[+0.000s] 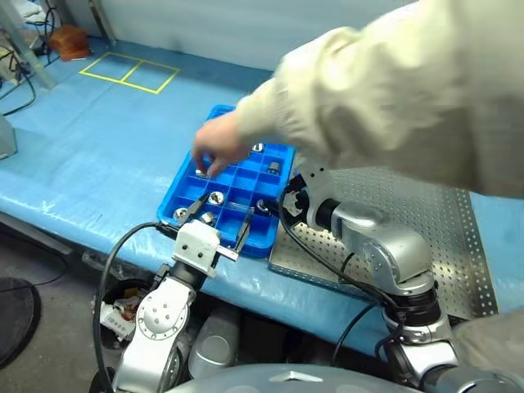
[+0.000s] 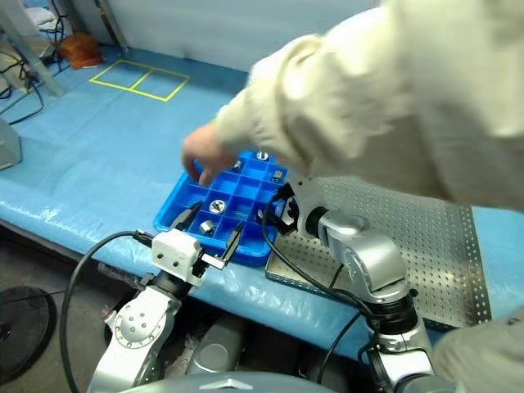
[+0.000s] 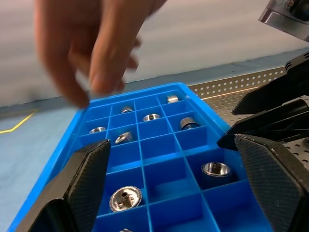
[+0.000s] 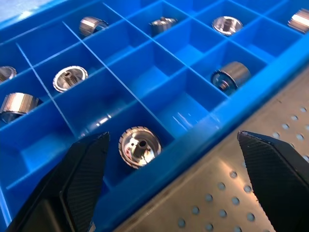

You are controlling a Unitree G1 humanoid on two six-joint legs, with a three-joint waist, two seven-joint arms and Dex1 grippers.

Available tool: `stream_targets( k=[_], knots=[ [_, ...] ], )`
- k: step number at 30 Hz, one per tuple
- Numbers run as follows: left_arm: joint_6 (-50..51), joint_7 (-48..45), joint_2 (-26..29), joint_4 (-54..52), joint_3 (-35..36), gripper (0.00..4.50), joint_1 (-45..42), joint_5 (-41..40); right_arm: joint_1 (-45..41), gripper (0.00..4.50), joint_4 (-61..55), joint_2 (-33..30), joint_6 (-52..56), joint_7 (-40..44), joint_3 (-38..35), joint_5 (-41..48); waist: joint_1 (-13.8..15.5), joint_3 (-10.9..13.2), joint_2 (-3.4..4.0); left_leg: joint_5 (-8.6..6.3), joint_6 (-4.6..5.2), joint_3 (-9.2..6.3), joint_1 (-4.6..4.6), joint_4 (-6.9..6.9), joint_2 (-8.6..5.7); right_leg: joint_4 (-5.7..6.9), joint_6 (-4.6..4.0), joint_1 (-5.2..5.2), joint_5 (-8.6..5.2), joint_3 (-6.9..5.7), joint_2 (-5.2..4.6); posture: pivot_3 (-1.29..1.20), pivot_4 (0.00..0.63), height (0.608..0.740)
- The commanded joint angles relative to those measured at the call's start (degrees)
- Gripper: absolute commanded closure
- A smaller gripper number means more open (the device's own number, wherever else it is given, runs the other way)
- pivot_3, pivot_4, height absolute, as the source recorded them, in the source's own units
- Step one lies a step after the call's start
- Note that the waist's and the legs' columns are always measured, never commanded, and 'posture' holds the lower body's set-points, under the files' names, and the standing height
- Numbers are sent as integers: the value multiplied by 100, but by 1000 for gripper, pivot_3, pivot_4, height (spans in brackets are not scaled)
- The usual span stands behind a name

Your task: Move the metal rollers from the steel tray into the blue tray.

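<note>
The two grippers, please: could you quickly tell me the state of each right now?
Left gripper: open, holding nothing, over the blue tray.
Right gripper: open, holding nothing, at the blue tray's edge beside the steel tray.

Head pair: high, looking forward and down over blue tray (image 1: 190,190) and steel tray (image 1: 442,237). Wrist views: low, very near, facing the blue tray's compartments from near and right sides; shared rollers (image 4: 140,145).
</note>
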Motion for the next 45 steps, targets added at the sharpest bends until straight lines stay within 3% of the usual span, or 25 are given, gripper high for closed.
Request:
stream_targets(
  k=[1,22,36,45],
  knots=[
    [-85,1,-11,-28,-47,0,-53,-26,-44,14,-197,22,-21,-17,-46,58,-92,0,0,0,0,0,1,0,0,1,0,1,0,1,0,328,150,740],
    [-135,34,-15,27,-101,0,-64,11,-68,14,-149,12,-26,-9,37,80,-583,1,0,2,3,-9,8,2,-2,2,-1,8,0,8,2,331,150,740],
    [-181,-31,10,87,-140,0,-128,-24,82,14,-310,84,34,-147,-45,107,-732,1,-1,2,4,-11,9,2,-2,3,-1,8,0,12,4,310,150,740],
    [-265,69,-47,351,-159,0,-416,147,331,14,-232,659,-668,-1427,-717,-617,-761,1,0,3,4,-9,10,3,-4,3,0,9,1,18,6,271,150,740]
  ],
)
